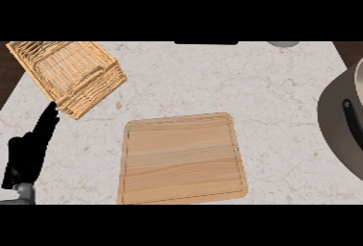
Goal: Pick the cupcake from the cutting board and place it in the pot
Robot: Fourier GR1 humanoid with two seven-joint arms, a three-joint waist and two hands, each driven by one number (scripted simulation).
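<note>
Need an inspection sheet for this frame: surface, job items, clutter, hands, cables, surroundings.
Surface: pale marble counter, no spills seen.
Job's things: wooden cutting board lies flat at centre, nothing on it; no cupcake in view. Grey pot at the right edge, only partly in frame, inside not visible.
Clutter: wicker basket at upper left, tilted, apart from the board.
Hands: left hand open at the left edge, fingers up, resting, holding nothing. Right hand not in view.
Cables: nothing seen.
Surroundings: dark floor past the counter's corners; a dark object and a pale round one at the far edge, unidentifiable.
</note>
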